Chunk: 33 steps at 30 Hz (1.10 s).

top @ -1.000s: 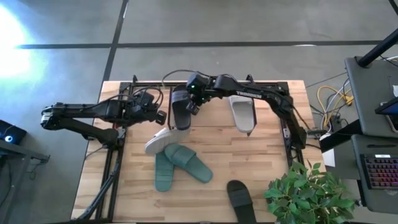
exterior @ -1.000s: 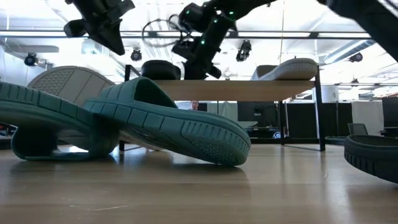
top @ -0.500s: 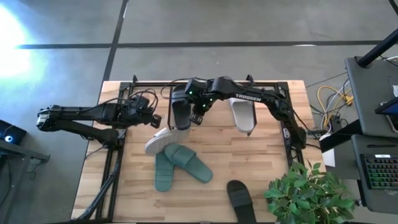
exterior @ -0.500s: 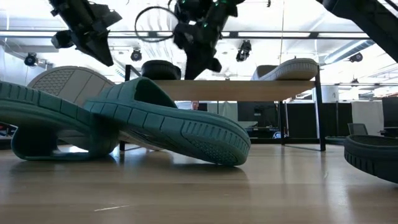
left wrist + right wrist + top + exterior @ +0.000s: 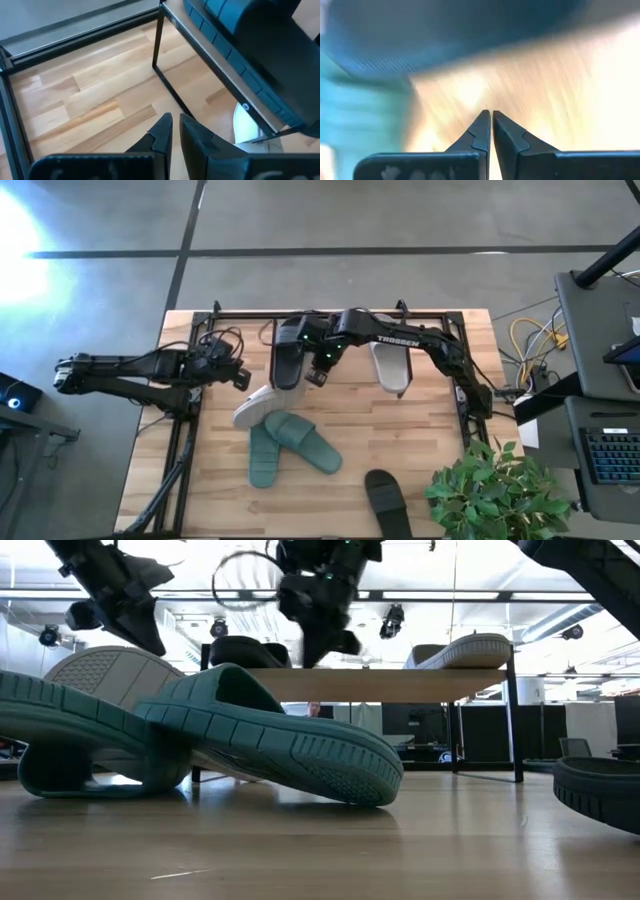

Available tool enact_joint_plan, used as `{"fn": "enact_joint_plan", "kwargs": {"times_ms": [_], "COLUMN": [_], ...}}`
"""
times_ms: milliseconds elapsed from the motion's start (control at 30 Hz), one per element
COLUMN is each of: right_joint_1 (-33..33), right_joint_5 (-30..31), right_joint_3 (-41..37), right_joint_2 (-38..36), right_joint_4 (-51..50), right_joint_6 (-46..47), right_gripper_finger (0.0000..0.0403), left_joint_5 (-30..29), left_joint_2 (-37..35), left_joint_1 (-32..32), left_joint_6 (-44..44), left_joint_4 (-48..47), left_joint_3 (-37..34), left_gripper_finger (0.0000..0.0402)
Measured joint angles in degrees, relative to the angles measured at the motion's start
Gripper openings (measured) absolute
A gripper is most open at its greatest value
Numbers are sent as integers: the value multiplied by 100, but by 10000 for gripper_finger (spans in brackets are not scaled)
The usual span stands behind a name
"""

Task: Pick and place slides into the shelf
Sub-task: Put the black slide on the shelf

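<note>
Right claw [image 5: 318, 368]: pinched together, reaching over the shelf [image 5: 340, 385], just beside the black slide [image 5: 288, 352].
Left claw [image 5: 238, 375]: fingers together, hanging off left.

Matt ribbed teal slides [image 5: 200, 745] lie on pale wood-grain table [image 5: 420, 440].

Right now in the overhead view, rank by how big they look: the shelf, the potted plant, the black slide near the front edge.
1. The shelf, clearly largest.
2. The potted plant.
3. The black slide, smallest, partly cut off by the picture's edge.
</note>
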Motion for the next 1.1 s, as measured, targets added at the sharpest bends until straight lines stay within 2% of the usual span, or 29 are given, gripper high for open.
{"fn": "enact_joint_plan", "kwargs": {"times_ms": [133,333,533,700,800,967,1100], "right_joint_1": [125,867,1901,3052,3524,3930,3934], "right_joint_5": [106,-9,192,522,799,1152,1235], "right_joint_3": [3,-156,-248,-420,-508,-537,-612], "right_joint_2": [-234,-1064,-1492,-1327,-1144,-970,-968], "right_joint_4": [-947,-1270,-1438,-1633,-1647,-1729,-1762], "right_joint_6": [-270,-941,380,1673,2263,2735,2762], "right_gripper_finger": [13,13,13,13,13,13,35], "left_joint_5": [25,586,624,699,759,762,875], "left_joint_2": [-150,-338,-534,-705,-800,-917,-973], "left_joint_1": [-1,-2,-2,-2,-2,-2,-1], "left_joint_6": [365,1775,2935,3719,3984,3990,3317], "left_joint_4": [4,20,43,41,41,39,34], "left_joint_3": [-86,-92,-92,-92,-92,-92,-92], "left_gripper_finger": [20,20,20,20,20,26,62]}}
